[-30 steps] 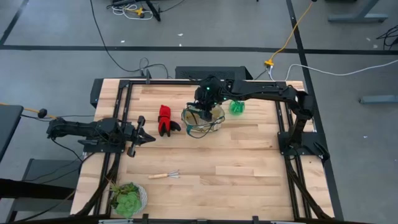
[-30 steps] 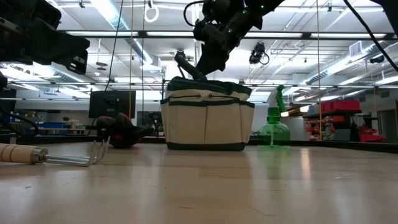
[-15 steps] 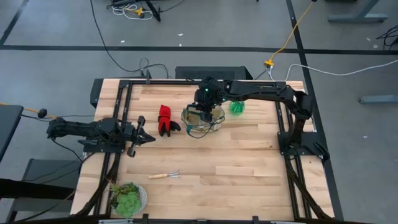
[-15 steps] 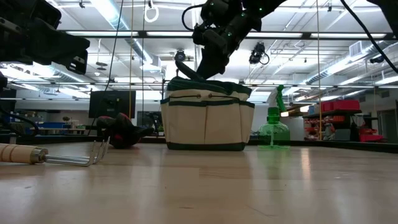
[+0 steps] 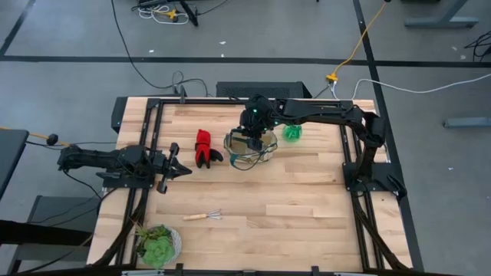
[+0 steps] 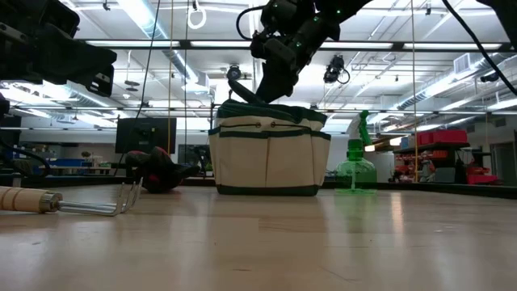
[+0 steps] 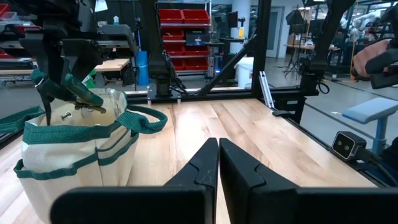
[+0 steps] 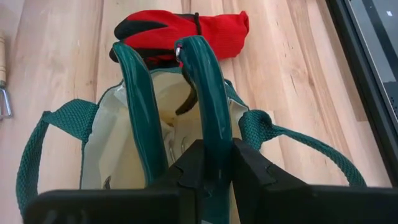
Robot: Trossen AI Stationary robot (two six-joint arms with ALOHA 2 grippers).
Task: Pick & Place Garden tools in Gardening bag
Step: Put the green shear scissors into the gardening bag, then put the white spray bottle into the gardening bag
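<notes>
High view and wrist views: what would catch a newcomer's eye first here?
The right gripper hangs over the open gardening bag mid-table, clamping one handle of the green-handled pruning shears, whose tips point down into it. The red-and-black gloves lie just beside the bag, on the left arm's side. The left gripper waits shut at the table's left edge.

Bright even overhead light, ceiling strips glaring in low view, soft shadows, blurred near tabletop

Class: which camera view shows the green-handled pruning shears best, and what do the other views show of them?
The right wrist view: both green handles of the pruning shears fill the frame, in the right claw. The left wrist view shows them at the gardening bag; high and low views barely show them.
</notes>
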